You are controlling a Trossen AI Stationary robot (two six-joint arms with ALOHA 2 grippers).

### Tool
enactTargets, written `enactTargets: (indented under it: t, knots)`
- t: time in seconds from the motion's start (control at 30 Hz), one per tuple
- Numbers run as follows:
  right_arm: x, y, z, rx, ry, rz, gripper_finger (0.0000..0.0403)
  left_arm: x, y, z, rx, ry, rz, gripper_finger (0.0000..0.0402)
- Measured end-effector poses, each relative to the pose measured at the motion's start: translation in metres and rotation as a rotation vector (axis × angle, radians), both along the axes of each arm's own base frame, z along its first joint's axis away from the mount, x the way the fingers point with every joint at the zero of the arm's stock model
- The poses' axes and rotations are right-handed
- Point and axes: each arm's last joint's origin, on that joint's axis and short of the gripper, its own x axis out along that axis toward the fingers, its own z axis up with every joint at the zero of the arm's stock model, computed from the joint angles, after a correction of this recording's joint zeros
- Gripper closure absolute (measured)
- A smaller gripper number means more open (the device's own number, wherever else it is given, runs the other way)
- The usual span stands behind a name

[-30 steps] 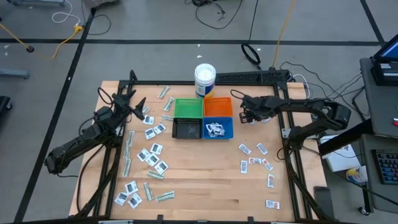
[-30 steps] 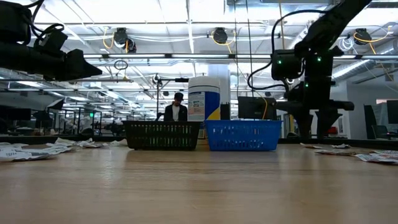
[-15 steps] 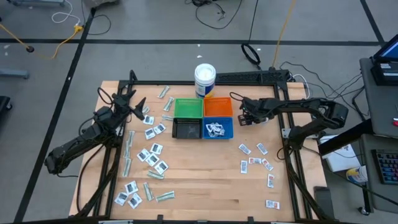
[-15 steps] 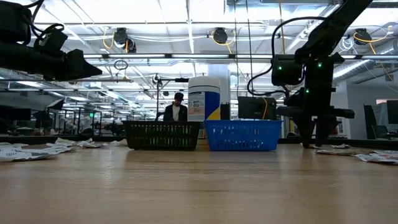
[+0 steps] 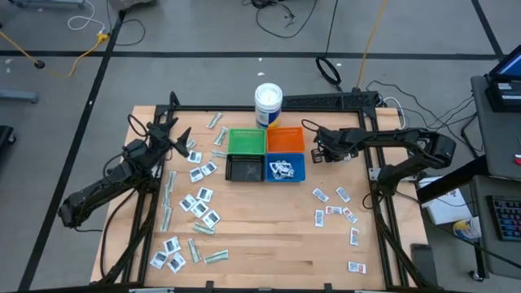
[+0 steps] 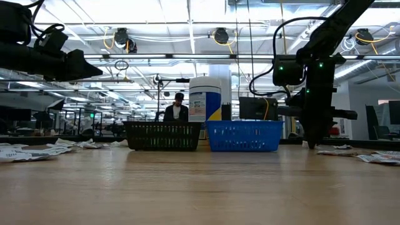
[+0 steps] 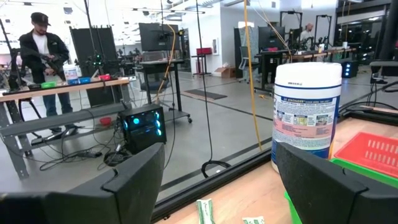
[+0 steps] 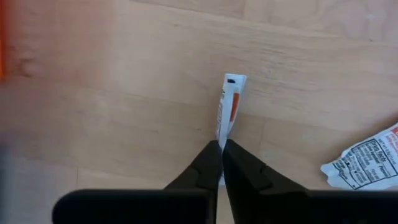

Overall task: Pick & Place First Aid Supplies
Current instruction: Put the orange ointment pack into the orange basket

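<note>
First aid supplies lie scattered as small white packets on the table's left (image 5: pixel 195 203) and right (image 5: pixel 335 203), and several lie in the blue bin (image 5: pixel 285 168). My right gripper (image 5: pixel 319 152) points down at the table just right of the blue bin. It is shut on a white packet with red print (image 8: pixel 229 106). My left gripper (image 5: pixel 181 140) hangs level and open above the far left of the table, holding nothing. My right gripper pinches the middle of the red-print packet (image 8: pixel 220 140) between its two fingertips (image 8: pixel 208 163). The fingers come from above, pointing steeply down. The packet stands squeezed up on edge and shows as a narrow strip that runs away from the fingers, down at the table top.
Green (image 5: pixel 247 141), orange (image 5: pixel 285 140) and black (image 5: pixel 243 168) bins stand with the blue one at the table's middle, a white tub (image 5: pixel 268 104) behind them. Pale-green strips (image 5: pixel 168 195) lie on the left. Another printed packet (image 8: pixel 367 158) lies close beside my right gripper.
My right gripper has shut its fingers down at the table right of the blue bin, closing from a wide gap to none. The left arm has kept still.
</note>
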Motion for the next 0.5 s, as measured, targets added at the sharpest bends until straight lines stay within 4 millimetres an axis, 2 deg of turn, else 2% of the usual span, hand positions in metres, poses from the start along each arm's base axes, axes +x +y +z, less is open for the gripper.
enactTargets:
  t: [0.1,0.23,0.5]
  knots:
    - [0.0,0.0,0.005,0.018,0.033,0.051,0.04,0.0,0.0,0.0,0.0,0.0,0.0,0.0094]
    - [0.0,0.001,0.022,0.062,0.105,0.14,0.04,0.0,0.0,0.0,0.0,0.0,0.0,0.0094]
    - [0.004,-0.001,0.054,0.117,0.197,0.424,0.0401,0.0,0.0,0.0,0.0,0.0,0.0,0.0094]
